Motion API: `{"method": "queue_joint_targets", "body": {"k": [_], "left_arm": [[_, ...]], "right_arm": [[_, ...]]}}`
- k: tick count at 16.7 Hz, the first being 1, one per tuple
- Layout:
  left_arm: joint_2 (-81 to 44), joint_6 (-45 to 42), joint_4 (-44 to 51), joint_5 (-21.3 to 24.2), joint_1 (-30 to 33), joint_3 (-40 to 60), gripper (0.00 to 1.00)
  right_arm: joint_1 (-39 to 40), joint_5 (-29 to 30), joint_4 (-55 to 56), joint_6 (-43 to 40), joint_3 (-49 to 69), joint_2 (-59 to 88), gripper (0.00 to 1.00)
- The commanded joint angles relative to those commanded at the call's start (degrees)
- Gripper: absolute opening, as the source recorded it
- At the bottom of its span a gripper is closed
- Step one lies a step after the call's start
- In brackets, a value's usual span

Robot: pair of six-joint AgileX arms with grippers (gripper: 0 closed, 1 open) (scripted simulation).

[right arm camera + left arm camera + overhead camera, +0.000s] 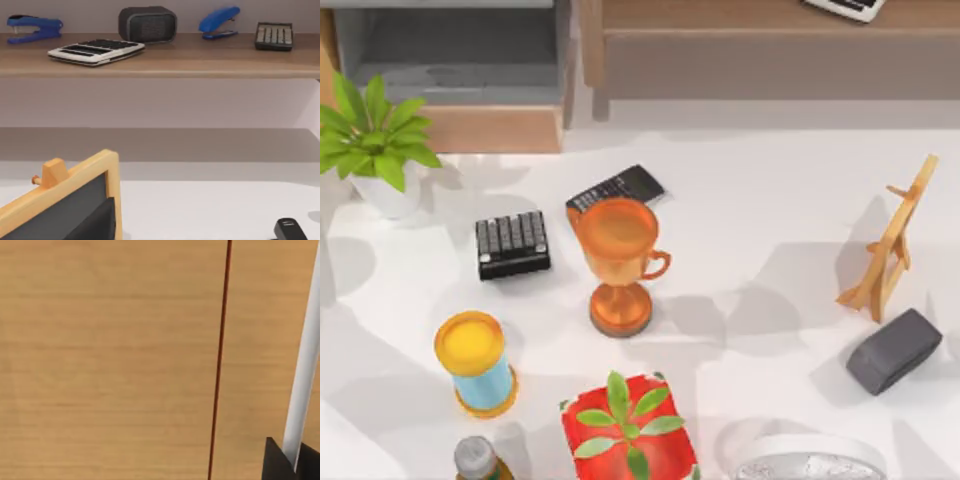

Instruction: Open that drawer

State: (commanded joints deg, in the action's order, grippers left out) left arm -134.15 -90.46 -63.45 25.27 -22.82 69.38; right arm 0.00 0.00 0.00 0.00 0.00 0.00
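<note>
Drawer (460, 75) sits at the upper left of the top view, its front still nearly flush at the far left edge beside an open dark grey compartment, just above the white-potted plant (372, 140) at the left edge. Rightward across the white table (760, 200) come a black keypad (513, 244), a yellow-capped blue cylinder (475, 365), a black calculator (616, 189), an orange trophy cup (619, 262) and a red box with a leafy plant (628, 430). Along the upper right runs the longer wooden desk (770, 45). Farther right stand a small wooden easel (892, 245) and a dark grey block (894, 350). The left wrist view is close against tan wood grain; I cannot tell how the left gripper's fingers stand, nor the right's. The right wrist view looks past the easel's chalkboard (65, 205) toward the desk, which carries two blue staplers (35, 26), a keyboard (96, 50) and a dark speaker (147, 23).
</note>
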Motion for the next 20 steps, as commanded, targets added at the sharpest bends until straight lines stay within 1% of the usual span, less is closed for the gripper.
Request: {"method": "queue_joint_targets", "body": {"k": [3, 9, 16, 20], "left_arm": [[1.7, -0.1, -1.9, 0.7, -1.0, -3.3, 0.0], [6.6, -0.2, -7.7, 3.6, -3.7, -14.5, 0.0], [7.3, -0.3, -8.8, 4.1, -4.3, -16.3, 0.0], [10.2, -0.4, -12.4, 6.5, -6.9, -23.0, 0.0]], "right_arm": [[0.0, 0.0, 0.0, 0.0, 0.0, 0.0, 1.0], [0.0, 0.0, 0.0, 0.0, 0.0, 0.0, 1.0], [0.0, 0.0, 0.0, 0.0, 0.0, 0.0, 1.0], [0.0, 0.0, 0.0, 0.0, 0.0, 0.0, 1.0]]}}
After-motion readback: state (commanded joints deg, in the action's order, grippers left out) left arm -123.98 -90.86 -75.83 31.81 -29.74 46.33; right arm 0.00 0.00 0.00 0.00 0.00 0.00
